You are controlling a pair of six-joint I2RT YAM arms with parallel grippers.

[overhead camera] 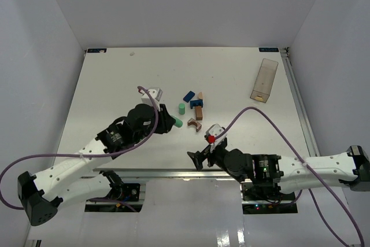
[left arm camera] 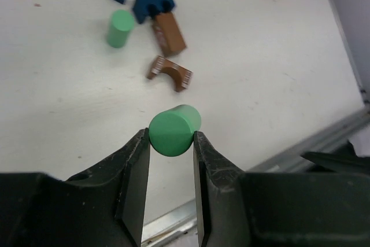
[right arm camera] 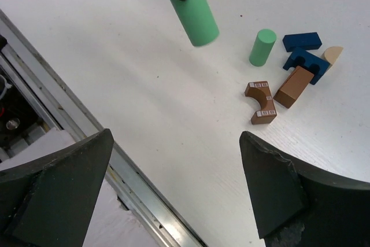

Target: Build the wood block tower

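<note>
Now | left gripper [left arm camera: 171, 143] clamps green cylinder [left arm camera: 172, 130], arm stretched forward | right gripper [right arm camera: 176, 143] spread wide, empty, arm angled leftward

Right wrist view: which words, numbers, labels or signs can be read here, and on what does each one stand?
No text in this view can be read.
Brown arch: small pale squares on both end faces look like printed labels, but they are too small to read.
No writing shows on anything else in this view.
</note>
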